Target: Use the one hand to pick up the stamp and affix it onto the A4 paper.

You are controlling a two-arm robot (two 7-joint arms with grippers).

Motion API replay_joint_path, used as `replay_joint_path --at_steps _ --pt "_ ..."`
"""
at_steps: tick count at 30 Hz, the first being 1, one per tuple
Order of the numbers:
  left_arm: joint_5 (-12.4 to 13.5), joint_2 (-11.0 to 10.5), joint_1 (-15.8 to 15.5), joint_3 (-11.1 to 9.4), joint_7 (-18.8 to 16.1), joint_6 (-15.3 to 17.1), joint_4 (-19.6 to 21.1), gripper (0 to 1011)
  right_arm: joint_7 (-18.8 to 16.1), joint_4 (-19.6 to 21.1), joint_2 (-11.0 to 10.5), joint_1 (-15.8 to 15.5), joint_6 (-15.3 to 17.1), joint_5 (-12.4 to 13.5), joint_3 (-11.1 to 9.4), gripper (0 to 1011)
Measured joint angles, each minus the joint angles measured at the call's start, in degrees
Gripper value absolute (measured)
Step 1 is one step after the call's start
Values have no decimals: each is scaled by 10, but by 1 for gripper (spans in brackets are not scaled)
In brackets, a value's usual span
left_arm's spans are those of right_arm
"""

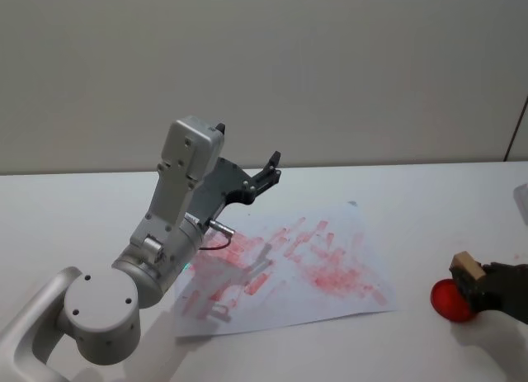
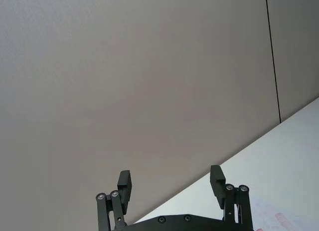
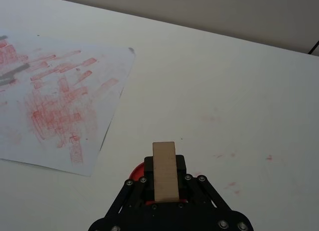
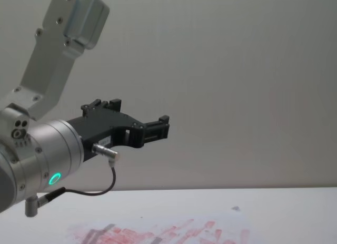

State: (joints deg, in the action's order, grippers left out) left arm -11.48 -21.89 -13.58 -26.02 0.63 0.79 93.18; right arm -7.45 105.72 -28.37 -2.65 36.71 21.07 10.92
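Stamp [image 3: 164, 171] upright in right tool [image 3: 164, 191], above red pad [image 1: 450, 301].

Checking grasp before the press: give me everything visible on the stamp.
The stamp is a pale, wood-looking rectangular block, plain on its visible face, standing between the fingers of the right gripper, which is shut on it. It sits over a round red ink pad on the white table, to the right of the A4 paper and clear of its edge. Its printing face is hidden, as is any contact with the pad.

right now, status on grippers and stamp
Right gripper shut on stamp, over red ink pad. Left gripper open, raised. Paper unobstructed.
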Motion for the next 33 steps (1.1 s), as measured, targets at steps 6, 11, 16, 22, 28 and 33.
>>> replay_joint_path --at_steps 6,11,16,22,28,33 --pt "0 0 0 0 0 0 0 1001 -2 -2 4 0 5 2 2 264" --pt "0 0 0 0 0 0 0 1001 -3 -4 6 0 7 3 3 405" --pt "0 0 0 0 0 0 0 1001 -4 -4 8 0 8 3 4 537" --pt "0 0 0 0 0 0 0 1001 -4 -5 9 1 9 3 4 726" --pt "0 0 0 0 0 0 0 1001 -5 -5 10 1 10 4 5 916" --pt "0 0 0 0 0 0 0 1001 -5 -6 10 1 10 4 5 1001"
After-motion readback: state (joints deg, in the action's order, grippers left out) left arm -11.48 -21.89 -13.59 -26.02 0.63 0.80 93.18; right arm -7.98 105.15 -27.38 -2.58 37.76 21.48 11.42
